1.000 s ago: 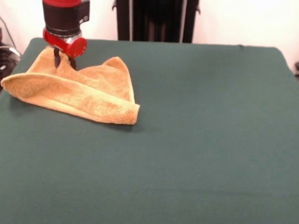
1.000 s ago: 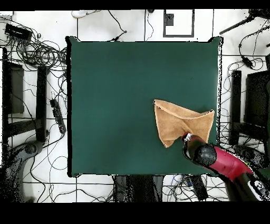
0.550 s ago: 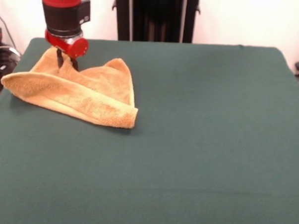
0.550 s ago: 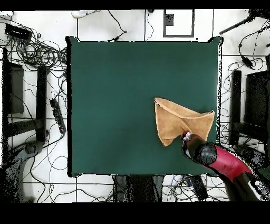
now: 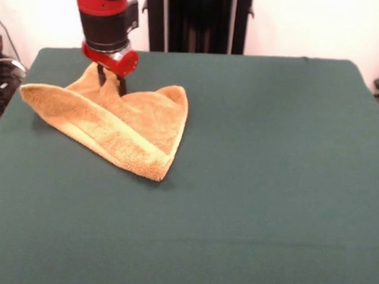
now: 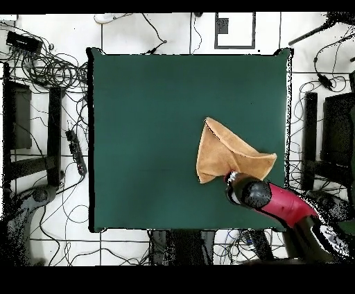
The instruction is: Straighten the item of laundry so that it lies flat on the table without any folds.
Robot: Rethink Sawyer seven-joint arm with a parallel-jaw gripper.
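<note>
The item of laundry [image 5: 124,123] is an orange-tan terry towel, folded over on itself into a rough triangle on the far left part of the table [image 5: 250,182]. A thick folded edge runs from its left corner to its near tip. My gripper [image 5: 111,82] comes down onto the towel's far edge, its dark fingers shut on a pinched-up ridge of cloth. In the overhead view the towel [image 6: 222,156] lies at the table's right side, with the gripper [image 6: 231,179] at its lower edge.
The green table [image 6: 152,125] spreads wide to the left of the towel in the overhead view. Cables and dark stands [image 6: 41,111] lie on the floor around the table. A black post [image 5: 198,20] rises behind the table's far edge.
The gripper has moved to the right in the front view, dragging the towel with it. The towel's near tip has swung forward and its left corner has shifted inward.
</note>
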